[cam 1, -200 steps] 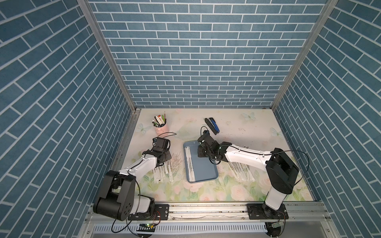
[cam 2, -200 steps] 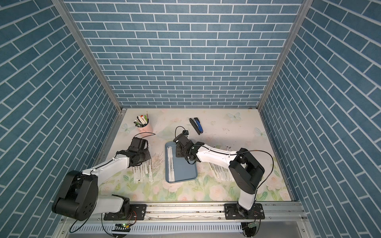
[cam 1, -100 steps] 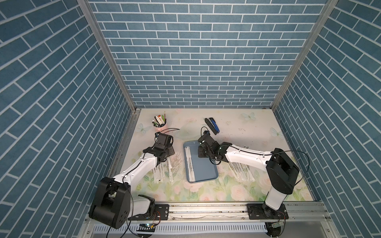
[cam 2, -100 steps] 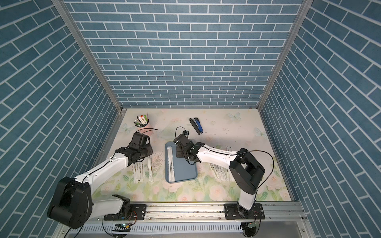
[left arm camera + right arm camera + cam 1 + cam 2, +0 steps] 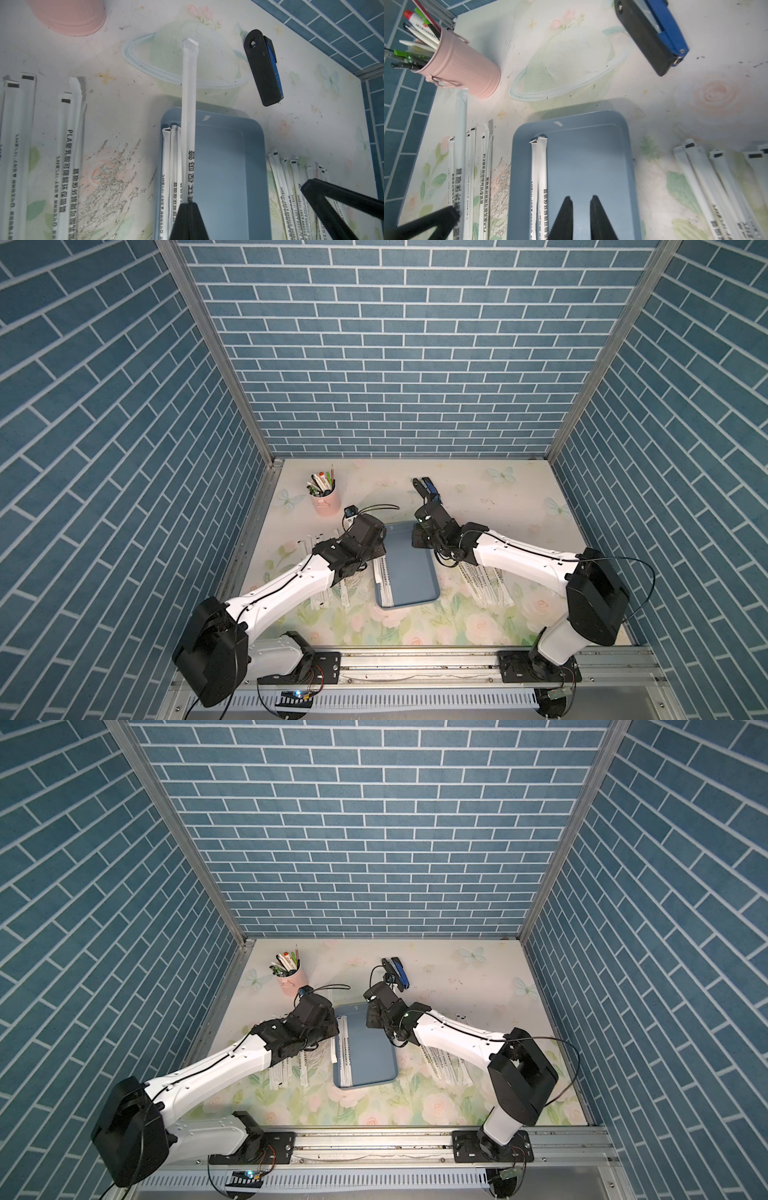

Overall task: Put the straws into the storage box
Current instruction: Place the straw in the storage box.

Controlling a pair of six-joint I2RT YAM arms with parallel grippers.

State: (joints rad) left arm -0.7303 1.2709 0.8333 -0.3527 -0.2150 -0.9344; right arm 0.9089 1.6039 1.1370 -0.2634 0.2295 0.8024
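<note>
Fingers [image 5: 182,224] of the left gripper [image 5: 189,204] pinch shut on one long white paper-wrapped straw [image 5: 188,104], held over the shallow blue-grey plastic storage box [image 5: 228,166], perhaps clear of its rim; the right gripper [image 5: 581,200] hovers slightly parted and empty above the box, where two straws [image 5: 538,166] lie, with other straws [image 5: 486,585] loose either side

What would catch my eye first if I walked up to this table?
Probably the left gripper, pinching one white paper-wrapped straw over the blue-grey storage box in the middle of the table, where two straws already lie along one side. Loose heaps of straws flank the box on both sides, and a pink cup full of pens stands at the back.
</note>
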